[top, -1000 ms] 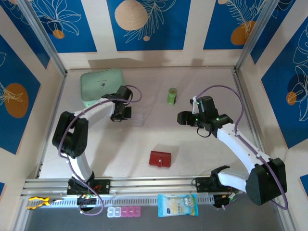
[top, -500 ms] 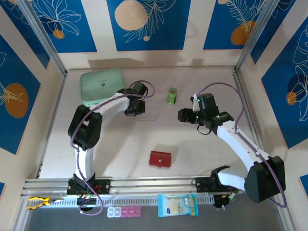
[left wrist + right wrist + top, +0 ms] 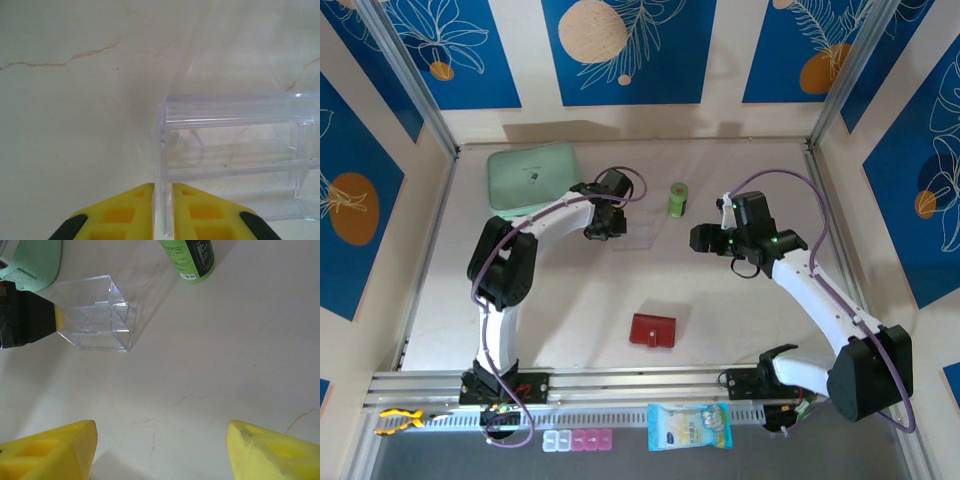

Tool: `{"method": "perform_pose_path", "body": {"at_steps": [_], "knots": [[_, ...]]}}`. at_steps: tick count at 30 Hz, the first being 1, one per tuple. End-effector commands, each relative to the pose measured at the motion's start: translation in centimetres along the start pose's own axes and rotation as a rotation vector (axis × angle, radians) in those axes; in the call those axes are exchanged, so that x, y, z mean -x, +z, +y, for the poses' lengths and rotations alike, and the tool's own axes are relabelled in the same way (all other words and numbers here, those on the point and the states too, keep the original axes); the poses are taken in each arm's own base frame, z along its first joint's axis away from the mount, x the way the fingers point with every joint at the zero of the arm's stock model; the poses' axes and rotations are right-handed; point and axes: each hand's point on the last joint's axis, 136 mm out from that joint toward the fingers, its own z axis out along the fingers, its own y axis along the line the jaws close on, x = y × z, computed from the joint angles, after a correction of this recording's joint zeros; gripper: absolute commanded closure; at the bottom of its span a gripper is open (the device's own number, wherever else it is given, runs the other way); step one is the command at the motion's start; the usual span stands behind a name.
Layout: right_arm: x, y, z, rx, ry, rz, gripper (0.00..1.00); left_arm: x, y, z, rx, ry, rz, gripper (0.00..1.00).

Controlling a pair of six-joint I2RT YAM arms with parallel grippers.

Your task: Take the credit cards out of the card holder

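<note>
On the desk (image 3: 740, 320), the case (image 3: 532, 178) lies at the far left corner. Right of it, near the middle, stands the box (image 3: 632, 232), and the bottle (image 3: 678, 199) stands just right of the box and a little behind it. The wallet (image 3: 652, 330) lies well in front of the box, toward the arm bases. The left gripper (image 3: 163, 187) is at the box's left side, one wall between its fingers. The right gripper (image 3: 700, 240) hangs right of the box, near the bottle. Off the desk's near edge lie a tool (image 3: 398, 419) at left, a pillbox (image 3: 578, 440), and a packet (image 3: 689, 427) right of it.
</note>
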Motion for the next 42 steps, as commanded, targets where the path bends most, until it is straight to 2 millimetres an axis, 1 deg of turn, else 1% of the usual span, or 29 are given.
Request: {"method": "perform_pose_path", "body": {"at_steps": [1,6,15,18,22,27,30,33,37,40,42], "knots": [[-0.2,-0.8,1.1,0.038,0.017,0.028,0.31,0.1,-0.8,-0.2,0.007,0.027,-0.002,0.83],[-1.0,-1.3,2.2,0.058,0.021,0.067,0.31,0.3,-0.9,-0.2,0.007,0.036,-0.009,0.83],[-2.5,-1.9,4.2,0.097,0.032,0.109,0.31,0.6,-0.9,-0.1,0.018,0.055,-0.022,0.88],[-3.0,-1.8,4.3,0.089,0.028,0.125,0.31,0.8,-0.8,0.0,0.027,0.063,-0.022,0.88],[-3.3,-1.9,4.4,0.083,0.028,0.127,0.31,1.0,-0.8,0.0,0.029,0.070,-0.025,0.89],[-3.6,-2.1,4.8,0.086,0.039,0.136,0.31,1.0,-1.0,-0.2,0.016,0.070,-0.024,0.86],[-3.9,-2.2,4.9,0.079,0.081,0.150,0.31,0.9,-1.3,-0.2,0.010,0.069,-0.025,0.82],[-4.4,-2.4,5.4,0.084,0.166,0.171,0.26,0.9,-1.9,-0.2,0.001,0.070,-0.030,0.80],[-5.5,-2.4,6.2,0.084,0.399,0.205,0.22,0.8,-3.3,0.0,-0.014,0.078,-0.050,0.78],[-7.0,-2.0,5.7,0.010,0.612,0.222,0.21,0.7,-4.7,0.4,-0.030,0.081,-0.068,0.77],[-8.2,-1.8,5.7,-0.032,0.713,0.234,0.21,0.6,-5.6,0.4,-0.055,0.092,-0.080,0.77]]}}
